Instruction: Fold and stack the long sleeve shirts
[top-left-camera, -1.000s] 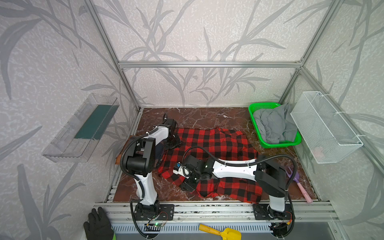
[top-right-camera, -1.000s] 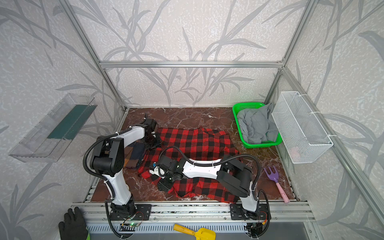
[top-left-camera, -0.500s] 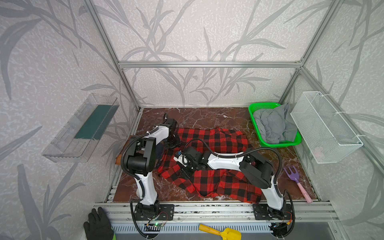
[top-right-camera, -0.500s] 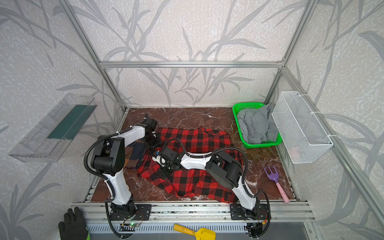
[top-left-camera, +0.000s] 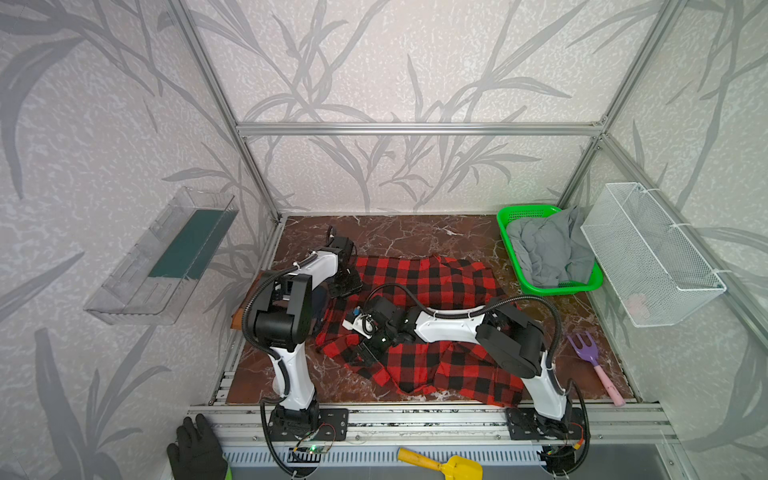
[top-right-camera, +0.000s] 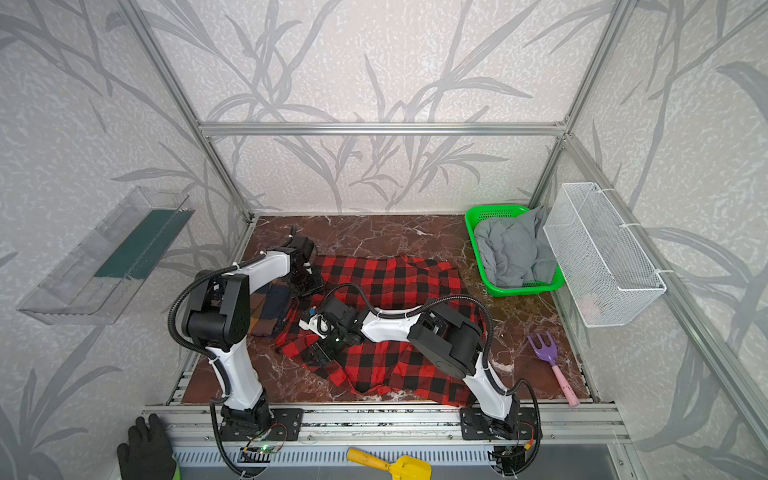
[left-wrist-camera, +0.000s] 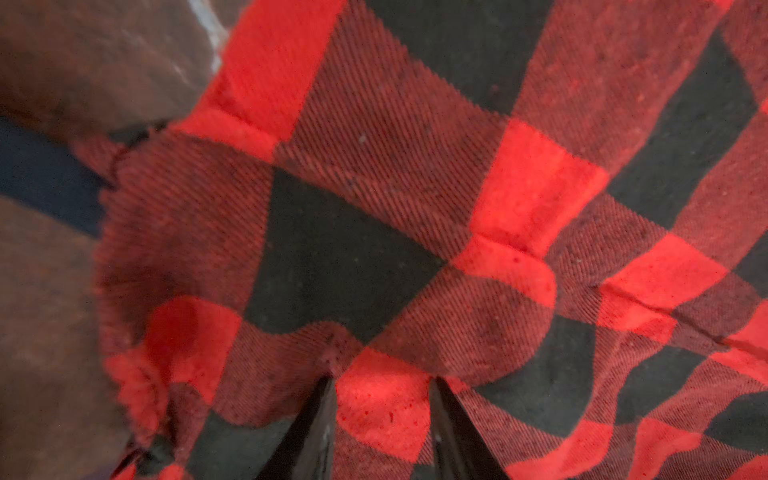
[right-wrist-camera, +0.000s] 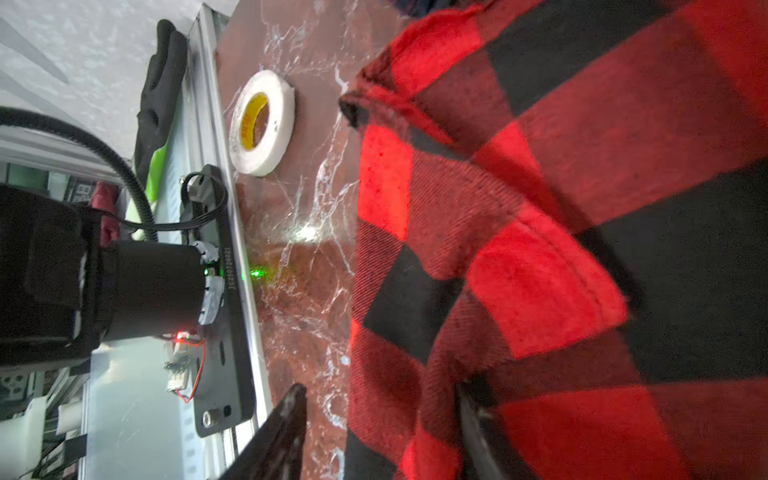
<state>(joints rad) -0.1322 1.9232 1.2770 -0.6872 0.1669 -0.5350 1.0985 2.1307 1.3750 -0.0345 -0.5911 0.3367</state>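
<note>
At table centre, the red-and-black shirt lies rumpled; left gripper pinches its far corner; right gripper, jaws spread, straddles the near hem and should bite deep before lifting.

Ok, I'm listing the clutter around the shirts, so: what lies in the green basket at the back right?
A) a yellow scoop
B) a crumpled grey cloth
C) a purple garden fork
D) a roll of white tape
B: in both top views a crumpled grey cloth fills the green basket and spills over its right rim.
</note>
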